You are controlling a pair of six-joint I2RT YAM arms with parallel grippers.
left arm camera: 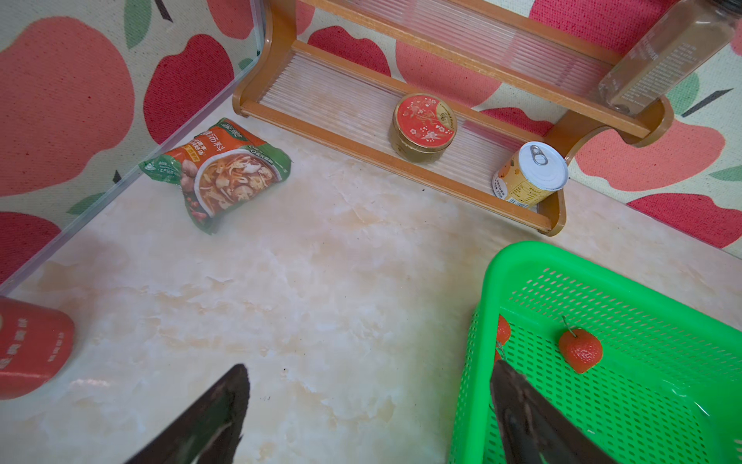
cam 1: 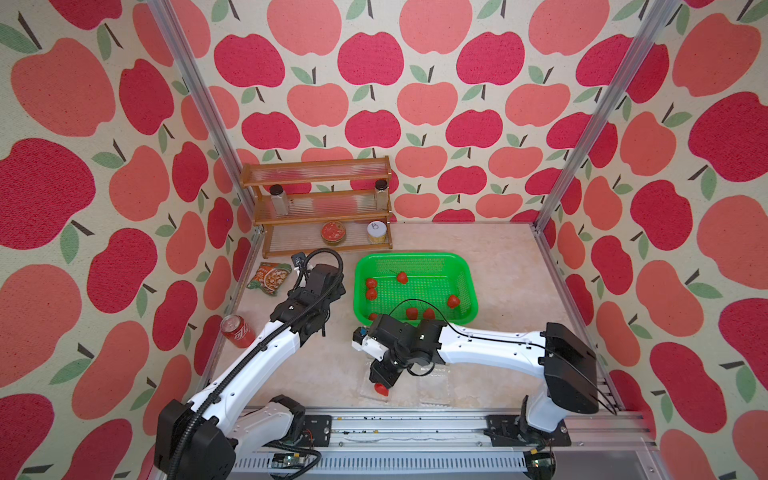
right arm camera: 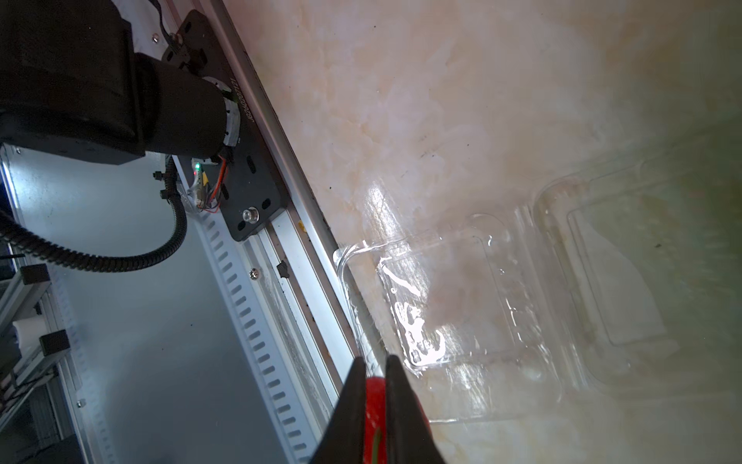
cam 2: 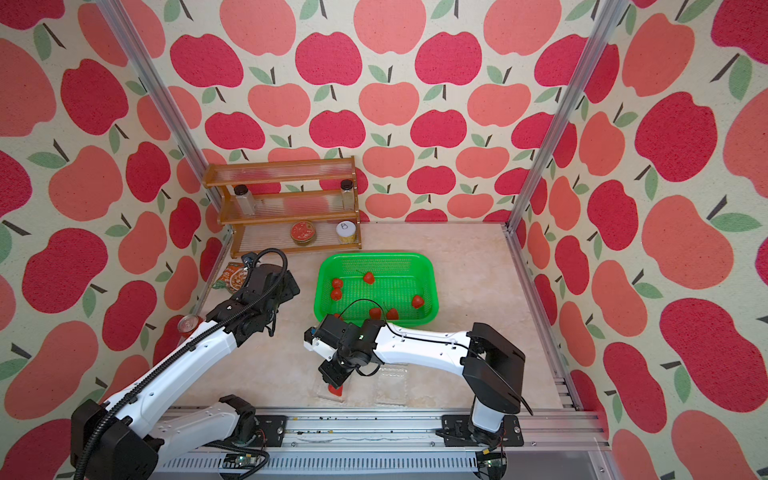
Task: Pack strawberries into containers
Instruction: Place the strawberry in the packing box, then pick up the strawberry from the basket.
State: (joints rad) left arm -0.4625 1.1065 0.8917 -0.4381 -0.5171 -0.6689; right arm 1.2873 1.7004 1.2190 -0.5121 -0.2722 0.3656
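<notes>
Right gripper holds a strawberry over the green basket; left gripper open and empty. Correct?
No. The right gripper holds the strawberry over a clear clamshell container, not over the green basket; both top views and the right wrist view show it. The left gripper is open and empty, as stated.

Both top views are bright and evenly lit from above. The arms cast only faint, soft shadows on the tabletop (cam 1: 519, 266) near the green basket (cam 1: 415, 259), and the walls bow toward the frame edges. The left wrist view is bright, but the left claw (left arm camera: 367, 373) and the soda can (left arm camera: 32, 345) are blurred. The right wrist view is dimmer, with white glare on the clear container (right arm camera: 441, 301). There the right claw (right arm camera: 375, 359) and its strawberry (right arm camera: 375, 405) look dark and soft.
</notes>
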